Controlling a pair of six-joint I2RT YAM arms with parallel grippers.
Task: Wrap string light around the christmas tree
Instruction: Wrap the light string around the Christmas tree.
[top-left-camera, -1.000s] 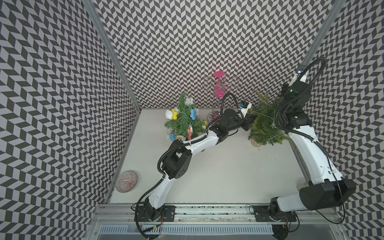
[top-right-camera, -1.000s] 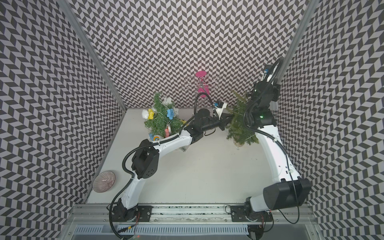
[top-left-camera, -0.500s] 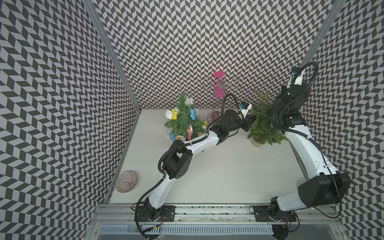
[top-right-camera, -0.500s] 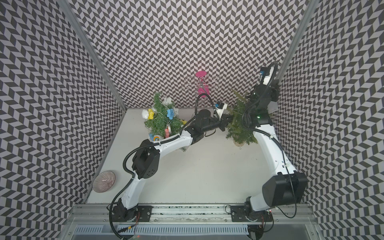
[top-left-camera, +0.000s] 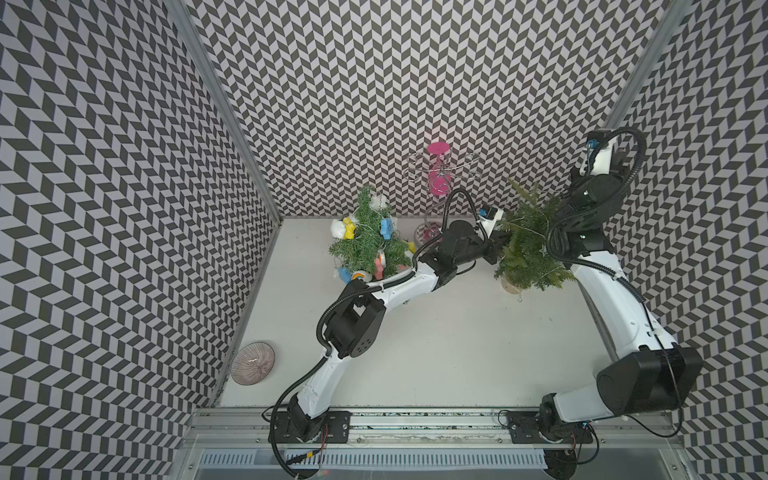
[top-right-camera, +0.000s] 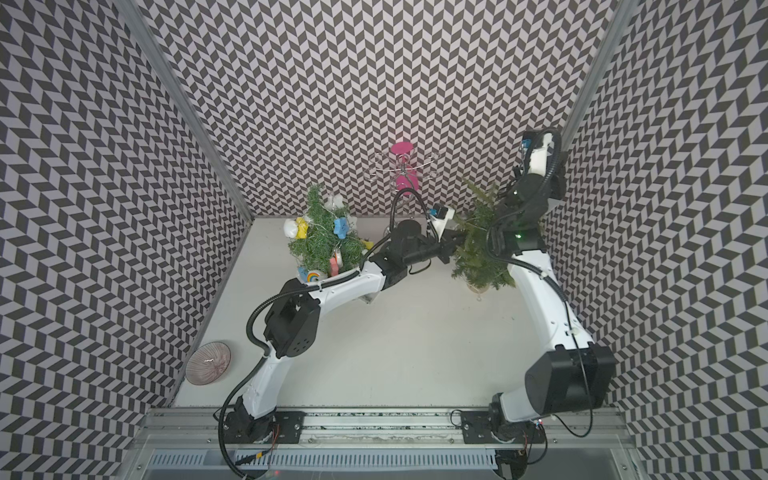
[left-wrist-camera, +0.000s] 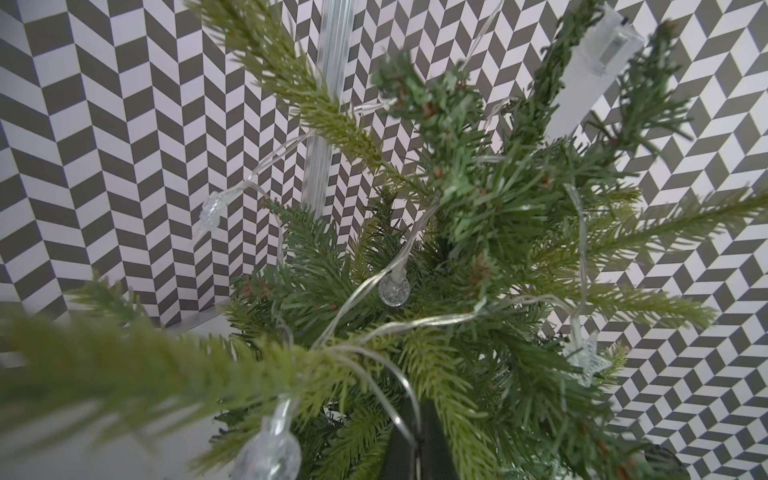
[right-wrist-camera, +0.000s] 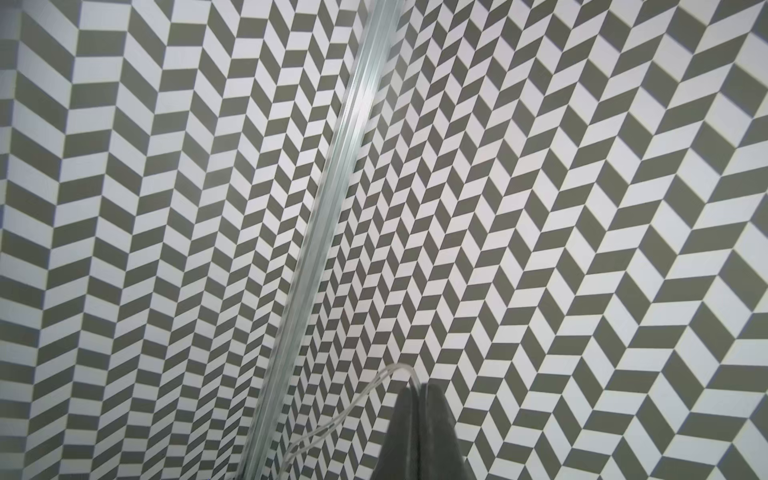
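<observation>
The plain green christmas tree (top-left-camera: 528, 245) (top-right-camera: 478, 249) stands in a pale pot at the back right. The string light (left-wrist-camera: 390, 291), a clear wire with bulbs and a star, loops through its branches. Its whitish battery box (left-wrist-camera: 590, 62) sits among the upper twigs. My left gripper (left-wrist-camera: 417, 419) (top-left-camera: 496, 249) is pushed into the tree's left side, shut on the wire. My right gripper (right-wrist-camera: 417, 388) is raised by the back right corner, shut on another stretch of the wire. In both top views its fingers are hidden behind the right wrist (top-left-camera: 594, 191).
A second, decorated tree (top-left-camera: 368, 245) stands at the back left beside my left forearm. A pink stand with wire arms (top-left-camera: 438, 174) is at the back wall between the trees. A patterned bowl (top-left-camera: 252, 363) lies at the front left. Chevron walls close in on three sides.
The right arm has swayed slightly beside the tree while keeping hold of the wire. The left arm has stayed where it was.
</observation>
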